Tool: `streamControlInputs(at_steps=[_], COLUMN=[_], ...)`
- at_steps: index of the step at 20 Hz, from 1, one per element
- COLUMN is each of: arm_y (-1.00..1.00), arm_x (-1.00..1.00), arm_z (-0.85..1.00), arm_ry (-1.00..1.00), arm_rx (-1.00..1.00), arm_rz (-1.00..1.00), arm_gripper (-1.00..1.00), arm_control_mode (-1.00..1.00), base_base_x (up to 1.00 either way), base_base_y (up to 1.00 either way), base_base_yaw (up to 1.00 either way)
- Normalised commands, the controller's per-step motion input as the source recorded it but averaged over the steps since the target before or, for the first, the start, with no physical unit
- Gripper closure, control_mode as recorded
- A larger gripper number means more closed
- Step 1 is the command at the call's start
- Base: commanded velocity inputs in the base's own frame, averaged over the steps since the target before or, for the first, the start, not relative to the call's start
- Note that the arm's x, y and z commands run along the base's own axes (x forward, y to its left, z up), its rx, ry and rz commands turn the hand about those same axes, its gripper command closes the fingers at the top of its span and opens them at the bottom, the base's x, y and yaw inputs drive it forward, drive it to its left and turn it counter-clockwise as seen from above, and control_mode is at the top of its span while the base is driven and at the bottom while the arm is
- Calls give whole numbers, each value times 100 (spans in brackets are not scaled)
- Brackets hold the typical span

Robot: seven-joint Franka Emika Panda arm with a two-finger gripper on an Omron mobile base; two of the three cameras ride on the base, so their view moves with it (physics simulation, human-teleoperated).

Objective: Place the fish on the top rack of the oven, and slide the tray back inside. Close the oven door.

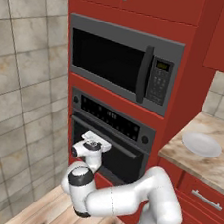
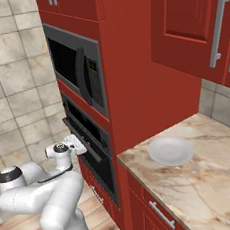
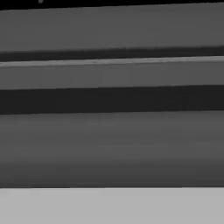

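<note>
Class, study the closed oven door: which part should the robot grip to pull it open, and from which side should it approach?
Grip the horizontal bar handle along the top edge of the oven door, coming straight from the front. The bar stands clear of the flat panel, so the end effector would likely close above and below it.

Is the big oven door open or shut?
Shut. The oven door stands upright against the oven, its bar handle along the top.

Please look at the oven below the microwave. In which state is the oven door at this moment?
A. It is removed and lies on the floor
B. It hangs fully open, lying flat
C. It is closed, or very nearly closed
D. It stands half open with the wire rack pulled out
C: the oven door stands upright against the oven front, no rack showing, with the gripper right at its bar handle.
</note>
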Motion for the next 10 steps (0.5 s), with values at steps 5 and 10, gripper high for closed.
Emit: streamControlInputs(at_steps=[5, 10], arm_y=[-94, -79], arm_x=[0, 0], arm_z=[-22, -14], arm_ry=[1, 2], arm_rx=[10, 3], arm_rz=[-16, -14], arm_gripper=[-100, -100], arm_control_mode=[-100, -100], base_base_x=[0, 0], base_base_y=[0, 0], base_base_yaw=[0, 0])
